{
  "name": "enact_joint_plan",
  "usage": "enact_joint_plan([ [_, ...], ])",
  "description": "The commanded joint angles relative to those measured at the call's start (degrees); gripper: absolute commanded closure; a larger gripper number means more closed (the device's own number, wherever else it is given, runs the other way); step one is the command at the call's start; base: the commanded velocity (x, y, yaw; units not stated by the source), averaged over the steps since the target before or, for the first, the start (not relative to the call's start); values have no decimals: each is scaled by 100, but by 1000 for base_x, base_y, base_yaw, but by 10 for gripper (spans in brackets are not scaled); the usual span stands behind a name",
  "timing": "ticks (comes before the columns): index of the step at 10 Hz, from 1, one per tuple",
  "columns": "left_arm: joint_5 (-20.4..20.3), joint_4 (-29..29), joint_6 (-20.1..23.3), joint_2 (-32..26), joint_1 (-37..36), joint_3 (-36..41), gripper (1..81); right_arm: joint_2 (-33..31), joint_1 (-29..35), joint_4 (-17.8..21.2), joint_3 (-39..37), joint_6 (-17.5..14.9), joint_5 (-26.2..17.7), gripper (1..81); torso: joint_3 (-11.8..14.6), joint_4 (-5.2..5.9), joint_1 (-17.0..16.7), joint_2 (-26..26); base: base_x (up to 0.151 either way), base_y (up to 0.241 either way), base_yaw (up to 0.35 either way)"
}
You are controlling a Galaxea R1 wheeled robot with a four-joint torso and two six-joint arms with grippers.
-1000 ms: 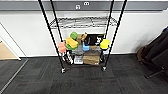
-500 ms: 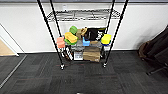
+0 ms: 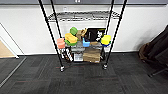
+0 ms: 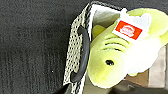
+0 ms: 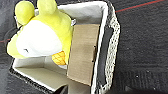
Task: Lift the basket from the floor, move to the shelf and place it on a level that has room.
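The basket (image 4: pixel 75 50) has a woven beige side, a pale lining and a black loop handle (image 4: pixel 83 55). It shows close up over the dark carpet floor (image 4: pixel 30 50). A yellow-green plush (image 4: pixel 112 57) with a red tag lies in it. In the right wrist view the basket (image 5: pixel 112 37) holds the same plush (image 5: pixel 42 37) and a flat brown card piece (image 5: pixel 82 55). Ahead in the head view stands the shelf (image 3: pixel 50 32), a black wire rack on casters. Its bare wire level (image 3: pixel 82 16) is high up. The floor (image 3: pixel 82 80) stretches between me and the rack.
A lower tier carries colourful blocks (image 3: pixel 71 38) and a blue tub (image 3: pixel 86 43). The lowest tier holds a cardboard box (image 3: pixel 92 55) and books (image 3: pixel 66 53). A white wall (image 3: pixel 25 30) is behind. Dark bulky things (image 3: pixel 155 52) stand at the right, and a tan wooden panel stands at the left.
The whole head picture has shifted slightly, so the camera has moved a little relative to the rack. Nothing on the rack has moved.
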Motion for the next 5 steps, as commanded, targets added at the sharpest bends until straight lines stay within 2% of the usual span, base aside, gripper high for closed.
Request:
enact_joint_plan([
  [1,364,16,3,-34,-590,32,10,-87,449,111,35,18,-291,10,-117,0,351,-545,0,0,0],
  [2,364,16,3,-16,-590,32,10,-87,449,112,35,18,-291,10,-519,0,476,-748,0,0,0],
  [5,390,26,3,19,-651,32,10,-78,546,260,53,62,-282,10,-807,0,773,-1227,0,0,0],
])
